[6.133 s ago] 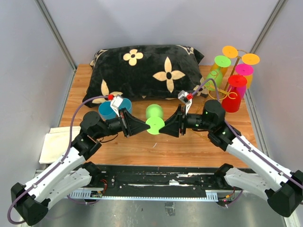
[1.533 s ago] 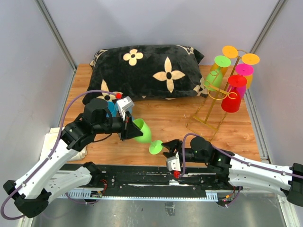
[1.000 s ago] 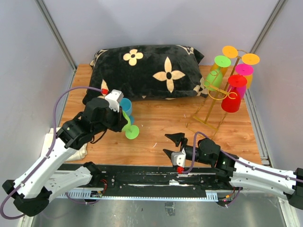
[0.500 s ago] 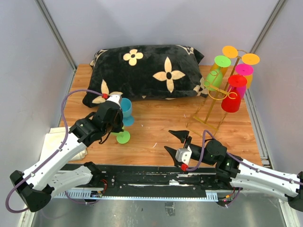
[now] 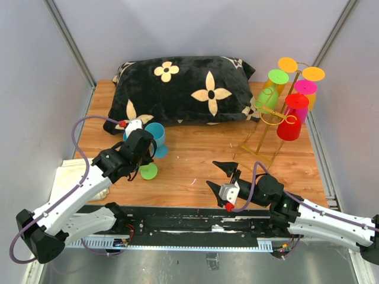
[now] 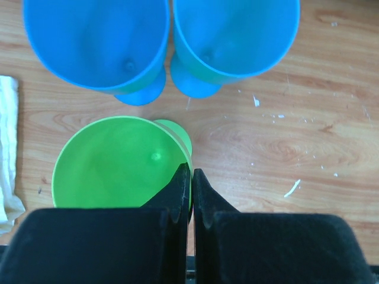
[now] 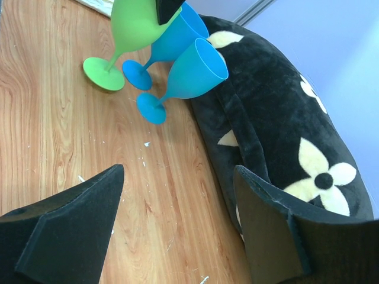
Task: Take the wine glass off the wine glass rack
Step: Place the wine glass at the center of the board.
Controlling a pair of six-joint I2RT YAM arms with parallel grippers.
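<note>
A green wine glass (image 6: 118, 163) hangs nearly upright with its foot (image 5: 148, 171) just above the wood, just in front of two blue glasses (image 6: 98, 41). My left gripper (image 6: 186, 168) is shut on its rim, one finger inside the bowl and one outside. The right wrist view shows the same green glass (image 7: 133, 29) beside a blue glass (image 7: 192, 71). The gold wine glass rack (image 5: 260, 135) stands at the back right with several coloured glasses hanging bowl-down, among them a red one (image 5: 289, 125). My right gripper (image 5: 213, 174) is open and holds nothing, well above the front middle of the table.
A black pillow with cream flowers (image 5: 183, 89) fills the back of the table, and it lies close to the right finger in the right wrist view (image 7: 284, 118). A white cloth (image 5: 71, 177) lies at the left edge. Grey walls close in both sides.
My left arm has carried the green glass from the table's middle to the left, turned it nearly upright and lowered it beside the blue glasses. The right gripper let go of its foot and drew back.
</note>
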